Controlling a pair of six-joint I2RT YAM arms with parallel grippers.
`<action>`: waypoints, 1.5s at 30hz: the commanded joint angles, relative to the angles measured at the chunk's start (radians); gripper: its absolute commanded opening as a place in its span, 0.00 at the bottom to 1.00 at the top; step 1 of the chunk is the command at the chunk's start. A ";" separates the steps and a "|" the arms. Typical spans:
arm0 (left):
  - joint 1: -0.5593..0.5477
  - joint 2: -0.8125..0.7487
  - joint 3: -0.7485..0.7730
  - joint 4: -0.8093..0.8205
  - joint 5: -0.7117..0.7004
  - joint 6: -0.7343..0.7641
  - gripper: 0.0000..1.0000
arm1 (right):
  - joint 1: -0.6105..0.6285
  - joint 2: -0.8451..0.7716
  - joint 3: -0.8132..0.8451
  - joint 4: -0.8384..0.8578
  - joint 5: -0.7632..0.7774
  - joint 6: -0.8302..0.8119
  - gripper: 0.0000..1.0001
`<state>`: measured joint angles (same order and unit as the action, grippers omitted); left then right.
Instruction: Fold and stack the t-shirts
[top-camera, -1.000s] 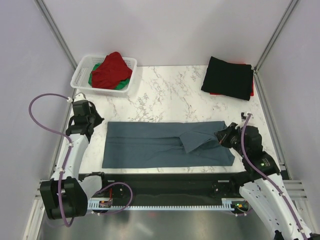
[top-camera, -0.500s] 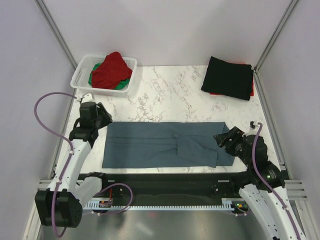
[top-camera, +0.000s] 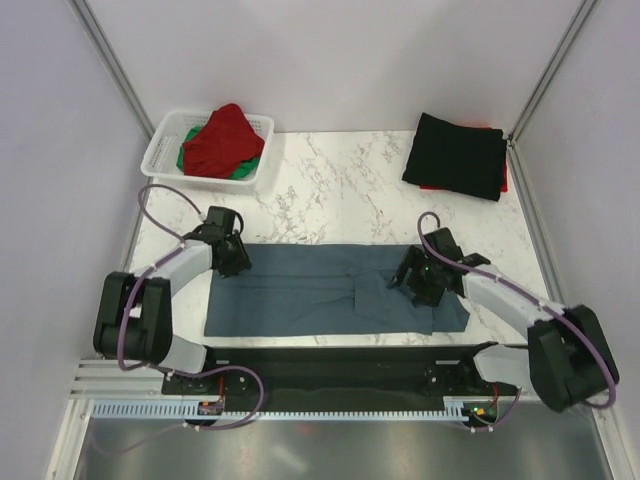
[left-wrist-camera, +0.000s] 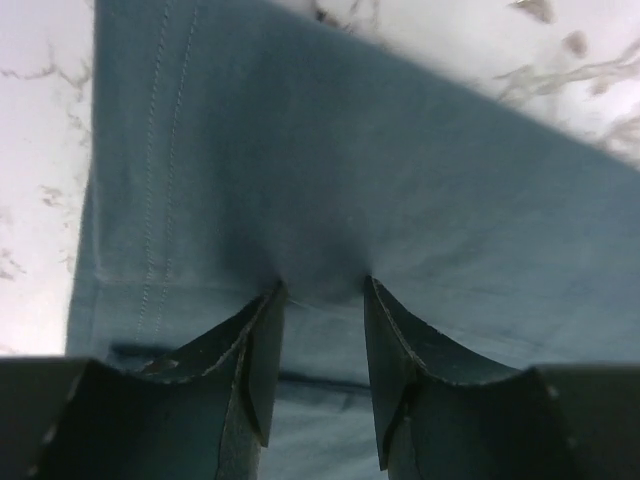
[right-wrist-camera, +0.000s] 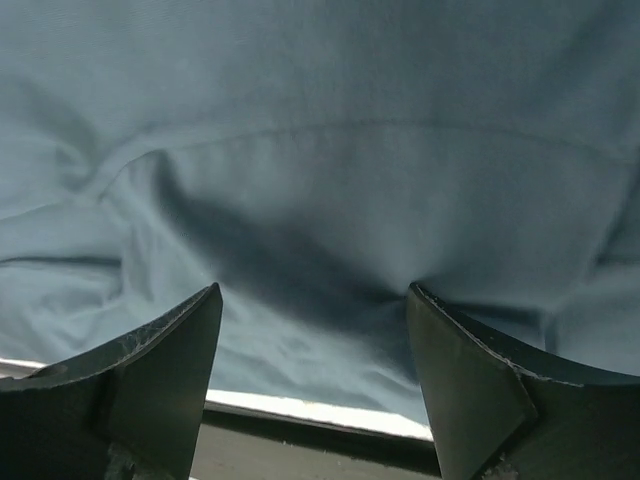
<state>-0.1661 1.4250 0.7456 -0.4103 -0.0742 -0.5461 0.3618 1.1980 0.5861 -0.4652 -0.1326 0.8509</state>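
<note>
Slate blue-grey t-shirt (top-camera: 320, 290) is laid flat as a long band along the near edge of the desk (top-camera: 340, 200), with a flap folded in right of centre. The left gripper (left-wrist-camera: 320, 288) is set on the shirt's far-left corner, beside the stitched hem: a narrow gap is kept between the tips, cloth is touched, nothing is clamped. The right gripper (right-wrist-camera: 312, 298) is over the shirt's right part, spread wide, tips just above the fabric. A black t-shirt (top-camera: 455, 155) is folded at the far-right corner, stacked on a second red t-shirt (top-camera: 504, 178), of which only an edge is seen. A red t-shirt (top-camera: 222, 140) and a green t-shirt (top-camera: 240, 170) are bunched in the white basket (top-camera: 163, 152) at far left.
</note>
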 joint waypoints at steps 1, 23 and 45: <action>-0.006 0.075 0.037 -0.005 0.040 -0.052 0.45 | 0.019 0.146 0.072 0.123 -0.019 0.016 0.82; -0.042 -0.052 -0.204 0.091 0.402 -0.169 0.42 | -0.030 1.419 1.696 -0.248 -0.107 -0.190 0.86; -0.682 0.003 -0.114 0.418 0.447 -0.700 0.44 | -0.092 1.494 1.795 0.146 -0.206 -0.291 0.98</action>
<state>-0.8299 1.5089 0.5709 0.0170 0.3954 -1.1835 0.2775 2.7140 2.4111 -0.2684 -0.3641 0.6338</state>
